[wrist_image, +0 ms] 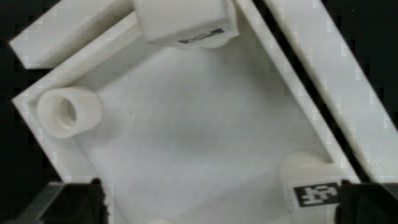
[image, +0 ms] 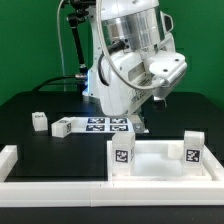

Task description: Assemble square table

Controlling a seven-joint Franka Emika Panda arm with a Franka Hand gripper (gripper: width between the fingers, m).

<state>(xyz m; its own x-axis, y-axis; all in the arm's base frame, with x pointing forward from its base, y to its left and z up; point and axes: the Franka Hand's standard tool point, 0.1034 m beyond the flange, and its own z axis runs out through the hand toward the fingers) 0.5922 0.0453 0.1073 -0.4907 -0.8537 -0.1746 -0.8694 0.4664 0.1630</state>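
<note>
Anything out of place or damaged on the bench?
Nothing damaged or spilled. Two loose legs lie on the black table at the exterior view's left of the marker board, the one beside it askew.

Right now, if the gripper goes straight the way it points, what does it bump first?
The gripper would probably meet the flat inside of the square table top first; its distance is unclear.

A white square tabletop (image: 155, 170) lay flat on the black desk (image: 30, 100), toward the exterior view's right. A white tagged left leg (image: 122, 157) and right leg (image: 192, 151) stood upright at its two ends. Two loose legs (image: 38, 121) (image: 62, 127) lay close together, well apart from it, at that view's left.
</note>
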